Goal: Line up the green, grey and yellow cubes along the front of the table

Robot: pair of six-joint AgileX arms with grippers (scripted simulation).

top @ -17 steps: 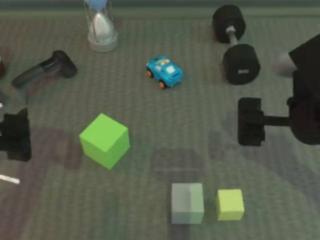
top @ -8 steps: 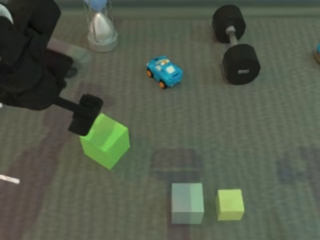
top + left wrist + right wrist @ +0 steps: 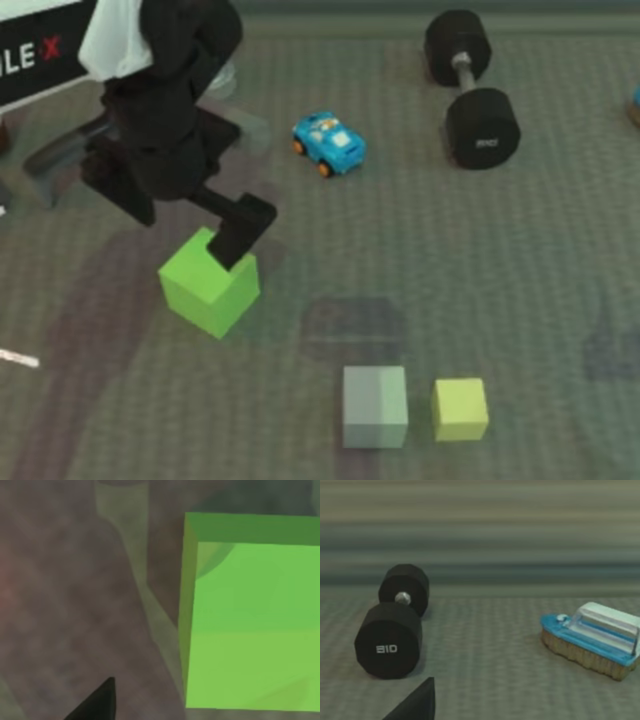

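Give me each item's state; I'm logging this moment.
Green cube: on the table, out of line, left gripper over it.
Grey cube: in the front row.
Yellow cube: beside the grey cube.
Toy car: on its wheels.
Dumbbell: lying flat.

The table (image 3: 520, 300) is the only furniture: a flat dark grey-green top with a fine woven texture. In front of the left gripper (image 3: 235, 245) and to its right lies a faint darker patch (image 3: 355, 325). Well behind the gripper, a paler strip (image 3: 330, 8) runs along the far edge. The light is soft and shadows are blurred. In the right wrist view, horizontal grey-green bands (image 3: 480, 530) rise beyond the table.
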